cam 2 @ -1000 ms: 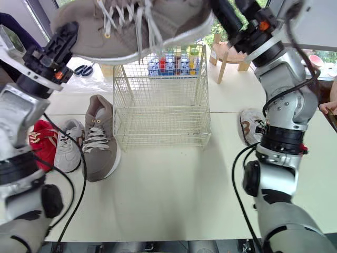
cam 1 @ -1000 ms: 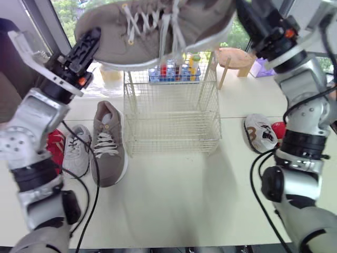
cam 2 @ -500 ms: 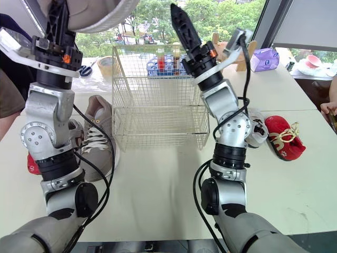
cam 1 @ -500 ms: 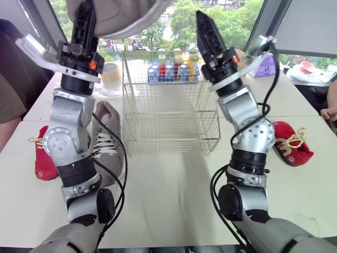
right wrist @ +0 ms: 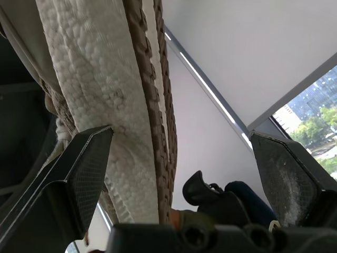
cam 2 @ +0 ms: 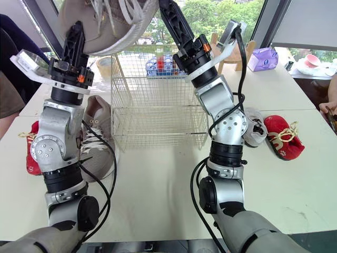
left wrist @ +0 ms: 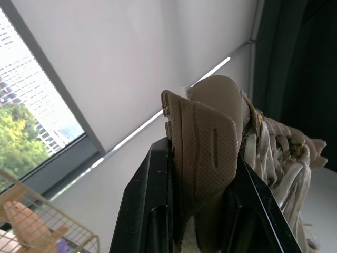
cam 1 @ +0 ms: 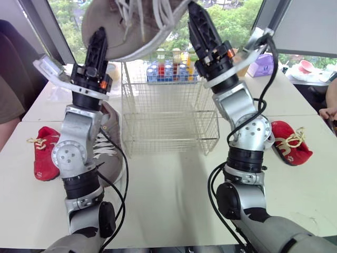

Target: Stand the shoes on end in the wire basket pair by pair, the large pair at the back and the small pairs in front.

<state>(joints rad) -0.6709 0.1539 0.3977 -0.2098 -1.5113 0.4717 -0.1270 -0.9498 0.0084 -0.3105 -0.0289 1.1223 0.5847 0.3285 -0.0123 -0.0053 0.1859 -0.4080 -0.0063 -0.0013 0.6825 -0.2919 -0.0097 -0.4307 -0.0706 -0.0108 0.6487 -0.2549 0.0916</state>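
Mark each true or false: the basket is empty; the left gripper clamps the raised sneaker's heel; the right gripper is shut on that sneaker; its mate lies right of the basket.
1. The wire basket holds no shoes. True.
2. The left gripper clamps the heel of the raised taupe sneaker. True.
3. The right gripper is shut on that sneaker. False: its fingers stand wide apart.
4. The second taupe sneaker lies right of the basket. False: it lies on the table at the basket's left.

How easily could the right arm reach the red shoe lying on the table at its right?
Probably yes: its jaws stand open, not clamped on the raised grey shoe, and the red shoe lies uncovered on the table. The arm would have to come down from above the basket first.
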